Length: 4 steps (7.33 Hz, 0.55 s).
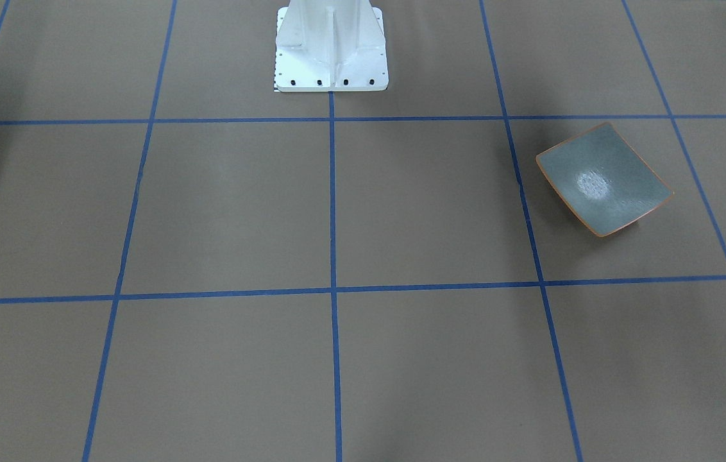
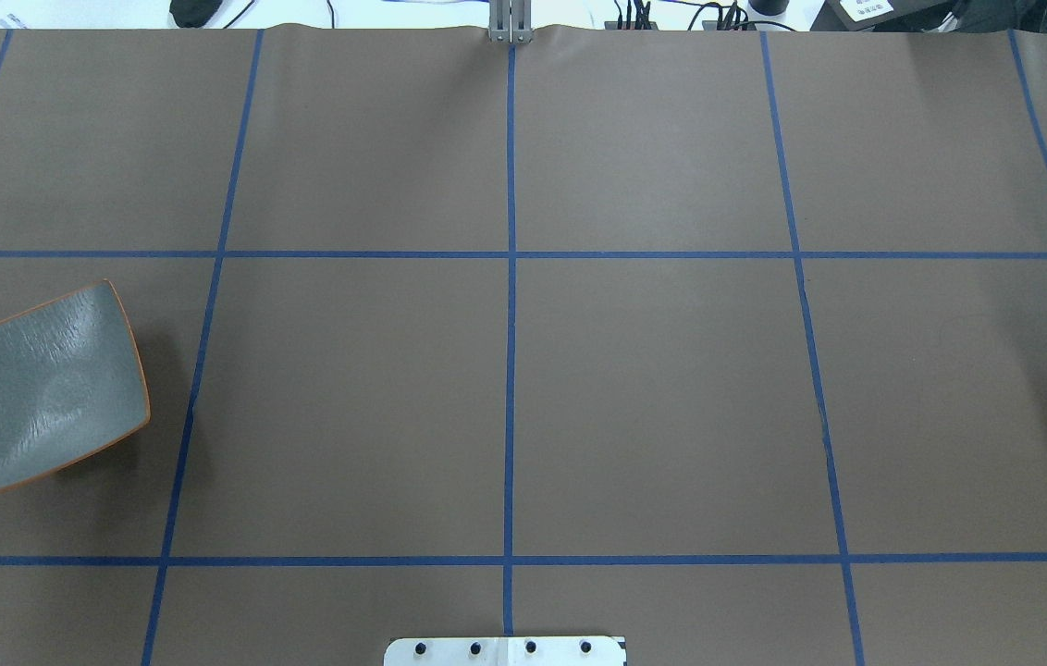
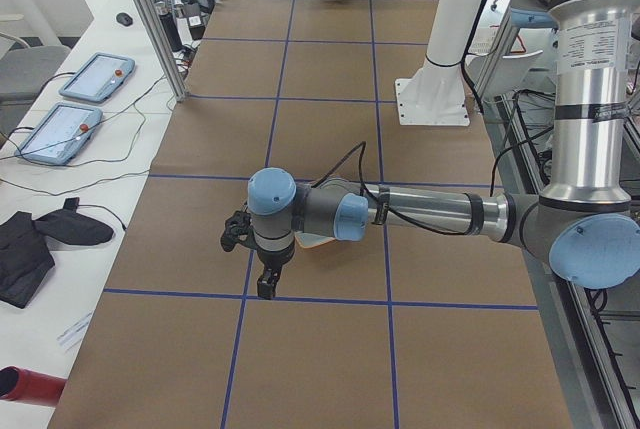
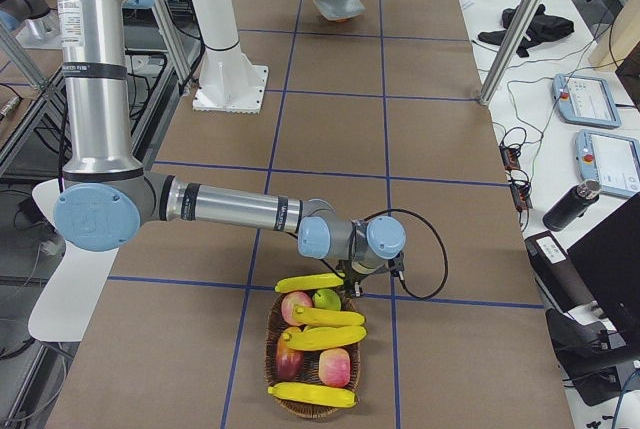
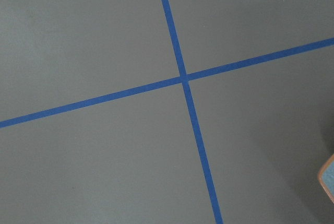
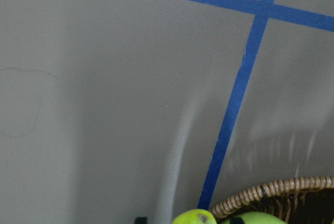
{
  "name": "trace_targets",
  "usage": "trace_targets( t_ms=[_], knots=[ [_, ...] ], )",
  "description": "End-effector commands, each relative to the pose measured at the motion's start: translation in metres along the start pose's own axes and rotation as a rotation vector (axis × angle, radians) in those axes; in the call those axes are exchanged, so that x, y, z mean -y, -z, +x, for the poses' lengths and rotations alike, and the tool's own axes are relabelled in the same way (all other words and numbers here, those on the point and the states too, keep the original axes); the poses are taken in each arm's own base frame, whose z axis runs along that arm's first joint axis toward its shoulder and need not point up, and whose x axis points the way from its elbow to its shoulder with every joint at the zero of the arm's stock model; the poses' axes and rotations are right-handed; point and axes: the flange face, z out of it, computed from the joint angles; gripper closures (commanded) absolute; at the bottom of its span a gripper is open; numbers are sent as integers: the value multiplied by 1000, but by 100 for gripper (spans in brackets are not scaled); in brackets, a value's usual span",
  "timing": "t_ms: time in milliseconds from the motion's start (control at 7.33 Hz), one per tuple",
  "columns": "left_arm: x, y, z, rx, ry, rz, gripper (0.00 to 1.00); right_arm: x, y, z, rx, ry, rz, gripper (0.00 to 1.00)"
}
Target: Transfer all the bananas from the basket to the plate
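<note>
**Current state.** The right end effector [image 4: 352, 277] is hanging over the far rim of the basket [image 6: 271, 191], just beside the rim banana [image 4: 310, 282] that is lying across that rim. Its fingers are partly apart. The left end effector [image 3: 267, 287] is wide open and is pointing down at the surface [image 2: 653, 388] beside the plate [image 2: 43, 388].

4 bananas [image 4: 325, 337] are showing in the basket, mixed with red apples [image 4: 335, 367] and 1 green apple [image 4: 327, 298]. The plate is sitting bare at the opposite end of the surface, well apart from the basket.

**Step in hand (judged).** The robot is preparing the first grasp; no banana is on the plate yet.

**Procedure.**
1. The rim banana is offering the clearest access, so it is making the best first target.
2. The fingers are best set across the banana's narrow width, near mid-length, so the curved body is not pivoting in the grip.
3. The descent is needing to stop short of the wicker and the green apple.
4. The skins are looking smooth, so slipping is a risk; a straight vertical lift is advisable before any travel.
</note>
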Motion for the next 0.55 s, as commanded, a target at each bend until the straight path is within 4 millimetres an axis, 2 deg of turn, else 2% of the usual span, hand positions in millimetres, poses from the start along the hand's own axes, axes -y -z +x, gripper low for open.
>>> trace_targets(
  t_ms=[0, 137, 410],
  knots=[
    [0, 0, 0, 0, 0, 0, 0, 1, 0, -1, -1, 3, 1, 94],
    [0, 0, 0, 0, 2, 1, 0, 1, 0, -1, -1, 3, 1, 100],
    [1, 3, 2, 1, 0, 5, 0, 19, 12, -11, -4, 22, 22, 100]
  ],
)
